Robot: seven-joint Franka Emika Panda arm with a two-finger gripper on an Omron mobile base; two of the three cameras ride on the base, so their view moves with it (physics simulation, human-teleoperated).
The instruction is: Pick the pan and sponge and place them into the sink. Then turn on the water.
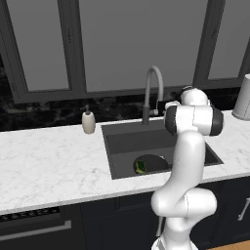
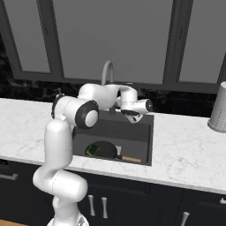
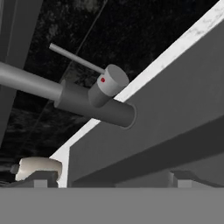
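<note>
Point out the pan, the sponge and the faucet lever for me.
pan (image 2: 106,150): right base view, black inner face, in the sink.
sponge (image 2: 92,150): right base view, green top, at the pan's left edge.
faucet lever (image 3: 75,57): hand view, middle of the thin rod.

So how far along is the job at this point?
Done: the pan and the sponge both lie in the sink. In hand: the open, empty hand is up by the faucet, facing its lever. Left: turning on the water; none is running.
</note>
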